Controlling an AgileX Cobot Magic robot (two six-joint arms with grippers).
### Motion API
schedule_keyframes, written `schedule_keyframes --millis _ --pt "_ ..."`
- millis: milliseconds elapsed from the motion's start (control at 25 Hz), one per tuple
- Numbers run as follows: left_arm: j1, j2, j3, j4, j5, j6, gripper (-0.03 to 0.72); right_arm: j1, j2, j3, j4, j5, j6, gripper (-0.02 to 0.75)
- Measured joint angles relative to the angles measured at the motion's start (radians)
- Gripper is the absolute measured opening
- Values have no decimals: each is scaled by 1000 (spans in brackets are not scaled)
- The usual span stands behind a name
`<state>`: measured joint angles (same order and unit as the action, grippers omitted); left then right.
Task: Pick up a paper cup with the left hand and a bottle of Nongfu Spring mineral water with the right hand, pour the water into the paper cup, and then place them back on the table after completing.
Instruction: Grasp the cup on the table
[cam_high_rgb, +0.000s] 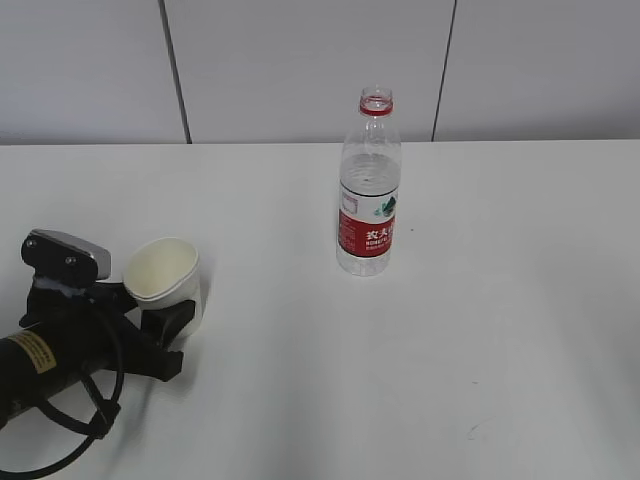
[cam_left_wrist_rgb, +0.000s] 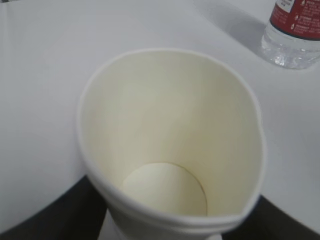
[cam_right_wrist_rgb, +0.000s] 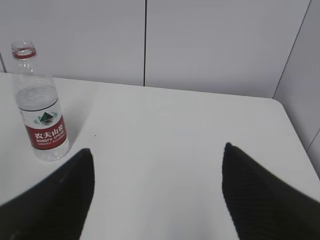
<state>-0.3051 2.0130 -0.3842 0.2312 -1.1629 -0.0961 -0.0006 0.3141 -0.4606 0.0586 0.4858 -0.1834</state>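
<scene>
- Exterior view: stands upright a little right of middle on the table (cam_high_rgb: 500, 330), the bottle (cam_high_rgb: 368, 185), cap off, red ring at the open neck, red label with white letters around the lower body.
- Contains clear water (cam_high_rgb: 369, 172), level near the shoulder above the label.
- At about 8 o'clock from the bottle, well apart: the paper cup (cam_high_rgb: 165, 280), white, tilted so that the mouth looks up toward 11 o'clock, inside pale cream and dry.
- Enters from the lower left corner, the left hand (cam_high_rgb: 172, 322), black, with a grey block on top and a yellow sticker on the arm; fingers closed narrow around the lower body of the cup, gripping it.
- Cannot tell whether the bottom of the cup touches the table or is just above it.
- Left wrist view: fills almost the whole picture, the cup (cam_left_wrist_rgb: 170, 145), rim pressed to an oval, round bottom seen inside; at 1 o'clock, in the corner, the base of the bottle (cam_left_wrist_rgb: 292, 35).
- Right wrist view: right hand (cam_right_wrist_rgb: 157, 190) spread wide, two dark fingers (cam_right_wrist_rgb: 260, 200) at the lower corners, holding nothing, only bare white table (cam_right_wrist_rgb: 165, 150) between.
- At 10 o'clock from this hand, apart from it, the bottle (cam_right_wrist_rgb: 40, 110) near the far edge, before the grey wall panels (cam_right_wrist_rgb: 210, 45).
</scene>
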Motion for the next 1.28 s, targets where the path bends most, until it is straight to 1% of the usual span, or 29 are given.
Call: schedule_keyframes --millis 360,560,720,800,1000,1080,1160,1280 --pt "0 0 2 0 -1 0 407 0 267 35 0 -347 -2 587" --pt "0 0 2 0 -2 0 407 1 440 35 0 -478 -2 587" --pt "0 0 2 0 -2 -1 407 1 568 35 -7 -622 -2 587" --pt "0 0 2 0 -2 -1 407 1 623 35 -50 -712 5 587" --pt "0 0 2 0 -2 -1 407 1 761 35 -272 -928 158 587" --pt "0 0 2 0 -2 -1 407 1 823 35 -336 -996 196 587" --pt "0 0 2 0 -2 -1 407 1 882 35 -380 -1056 214 587" --pt "0 0 2 0 -2 -1 407 1 974 35 -405 -1135 255 587"
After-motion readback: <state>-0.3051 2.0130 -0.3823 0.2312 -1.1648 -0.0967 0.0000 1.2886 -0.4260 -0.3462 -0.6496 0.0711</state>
